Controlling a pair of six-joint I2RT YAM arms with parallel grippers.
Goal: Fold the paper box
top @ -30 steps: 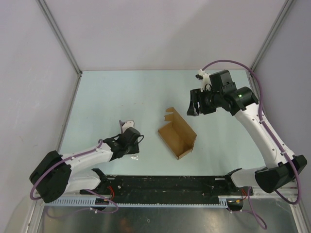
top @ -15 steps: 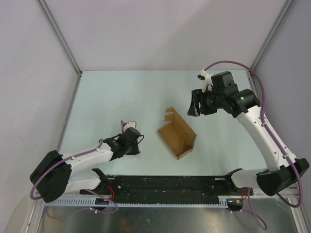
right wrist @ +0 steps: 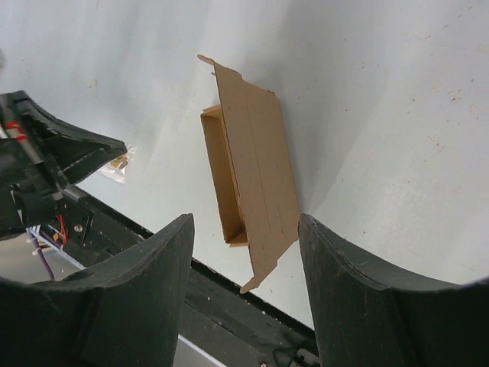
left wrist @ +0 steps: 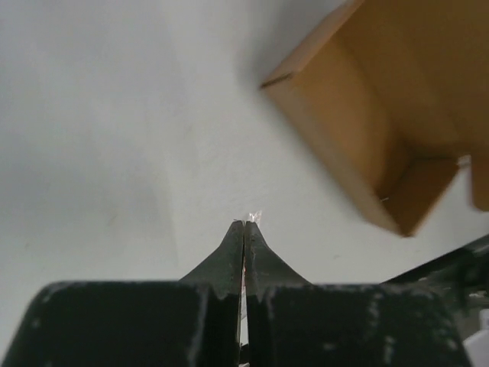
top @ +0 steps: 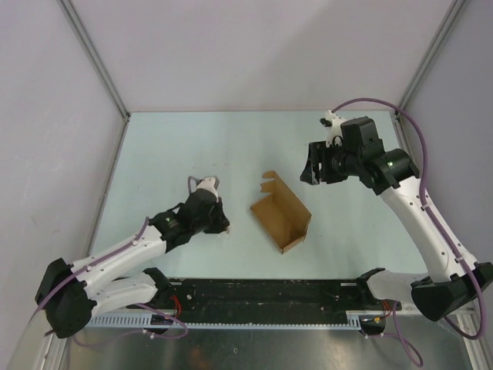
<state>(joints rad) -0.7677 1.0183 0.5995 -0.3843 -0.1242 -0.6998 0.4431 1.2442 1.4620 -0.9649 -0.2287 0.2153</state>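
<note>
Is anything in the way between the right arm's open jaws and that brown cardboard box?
Nothing visible does. Only bare table shows between the right arm's open jaws and the paper box.

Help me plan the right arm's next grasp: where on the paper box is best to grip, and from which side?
Probably the lid panel of the paper box, near its free edge, coming from the far right where the open right gripper hovers. That thin panel looks lifted off the table; the tray walls sit low.
</note>
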